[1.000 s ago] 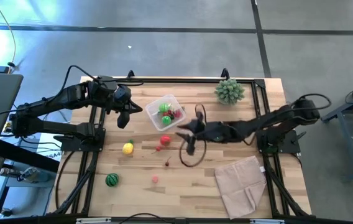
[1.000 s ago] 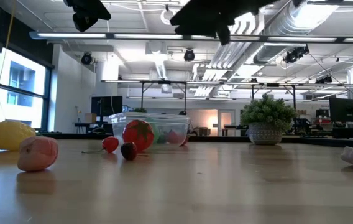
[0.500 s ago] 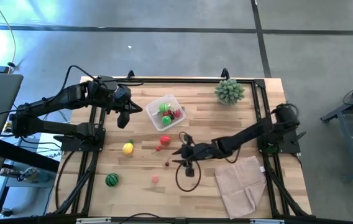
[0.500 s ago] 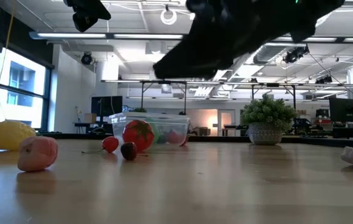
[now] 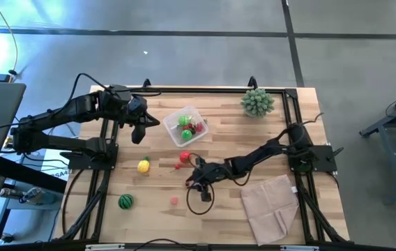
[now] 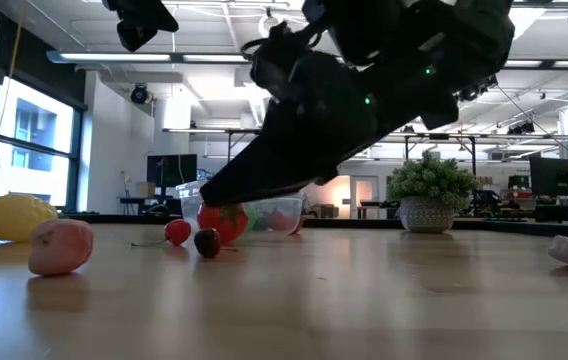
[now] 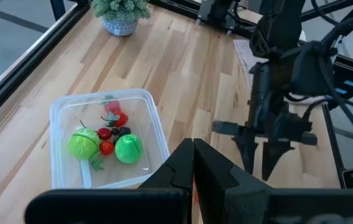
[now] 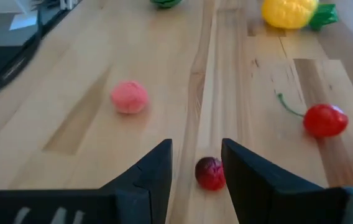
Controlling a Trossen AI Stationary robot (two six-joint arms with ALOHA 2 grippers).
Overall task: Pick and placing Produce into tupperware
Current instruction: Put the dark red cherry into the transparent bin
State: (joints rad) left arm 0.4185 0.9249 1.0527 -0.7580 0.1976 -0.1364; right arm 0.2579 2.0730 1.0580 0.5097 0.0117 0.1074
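- Your right hand (image 8: 196, 163) sits low over the tabletop (image 5: 233, 125), fingers partly open and empty, with a small dark red berry (image 8: 210, 173) lying between the fingertips.
- The berry rests on the bare wood, apart from both fingers. Centre the gap over it before you close; in the right wrist view it looks slightly nearer one finger.
- Go down until the fingertips almost touch the wood. The berry is tiny and round, so a high pinch will likely squirt it out sideways.
- Close slowly. Judging by its size, the berry needs nearly a full squeeze.
- A stemmed cherry (image 8: 324, 119) lies near the berry, and a pink ball (image 8: 129, 97) lies further off on the other side. Neither is inside the gap; keep it that way.
- The clear tub (image 5: 185, 126) stands well apart from the berry, toward the far side of the tabletop, and already holds green rounds and small red pieces. A tomato (image 5: 186, 157) sits between berry and tub, so lift clear before you carry over it.
- Your left hand (image 7: 192, 163) hangs above the tabletop just beside the tub, fingers pressed shut on nothing. Watch for it when you bring the right arm in.
- The pineapple (image 5: 143, 166) and the striped melon (image 5: 125, 201) wait on the left side, not yet packed.
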